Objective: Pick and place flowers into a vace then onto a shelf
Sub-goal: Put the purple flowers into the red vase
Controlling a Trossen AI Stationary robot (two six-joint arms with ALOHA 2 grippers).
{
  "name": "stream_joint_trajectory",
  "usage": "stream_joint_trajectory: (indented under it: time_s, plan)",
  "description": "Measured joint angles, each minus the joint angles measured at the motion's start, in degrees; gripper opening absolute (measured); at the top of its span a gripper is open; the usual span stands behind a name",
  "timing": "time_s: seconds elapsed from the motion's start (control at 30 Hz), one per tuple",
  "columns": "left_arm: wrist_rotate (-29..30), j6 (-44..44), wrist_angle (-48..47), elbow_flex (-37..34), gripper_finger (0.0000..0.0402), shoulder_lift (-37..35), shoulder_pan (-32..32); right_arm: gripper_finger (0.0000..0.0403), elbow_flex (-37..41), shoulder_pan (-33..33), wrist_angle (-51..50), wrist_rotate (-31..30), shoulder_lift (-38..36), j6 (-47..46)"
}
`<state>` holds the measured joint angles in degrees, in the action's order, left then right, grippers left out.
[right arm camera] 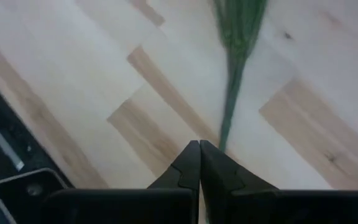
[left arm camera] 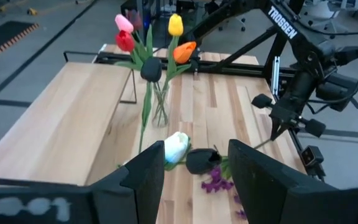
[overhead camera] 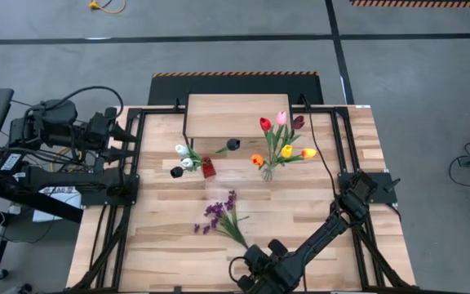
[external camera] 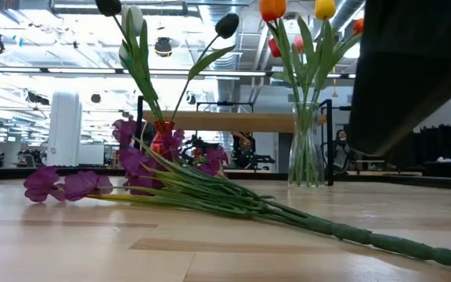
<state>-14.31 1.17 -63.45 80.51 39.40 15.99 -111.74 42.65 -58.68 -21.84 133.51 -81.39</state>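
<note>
We see the right gripper (right arm camera: 199,152) low over the desk (overhead camera: 161,245), its fingers clenched together with nothing between them. The stem end of the purple sprig (right arm camera: 232,81) lies just ahead of the fingertips, flat on the wood. Our left gripper (left arm camera: 194,177) waits at the desk's edge, fingers released and apart; beyond them stand the clear vase of tulips (left arm camera: 159,107) and the shelf (overhead camera: 235,114).

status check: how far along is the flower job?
Done: the colourful tulips stand in the clear glass vase, and the white and black tulips in the red vase. In hand: nothing gripped; the right gripper is shut just short of the purple sprig stem end, sprig flat on the table. Left: vase the sprig; both vases sit off the shelf. Left gripper waits open.
</note>
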Motion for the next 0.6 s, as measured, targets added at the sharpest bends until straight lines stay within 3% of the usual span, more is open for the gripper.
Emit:
stream_joint_trajectory:
  time_s: [0.13, 0.33, 0.6]
  plan:
    - [0.0, -0.1, -0.6, 0.0, 0.0167, 0.0, 0.0, 0.0, -0.3, -0.4, -1.5, -0.5, 0.0, -2.6]
    - [0.0, -0.1, -0.5, 0.0, 0.0167, 0.0, 0.0, 0.0012, -0.3, -0.8, -1.6, 0.0, 0.0, 0.7]
    - [-0.1, -0.1, -0.5, 0.0, 0.0167, 0.0, 0.0, 0.0119, 2.6, -2.6, 2.6, 3.4, -0.2, 3.5]
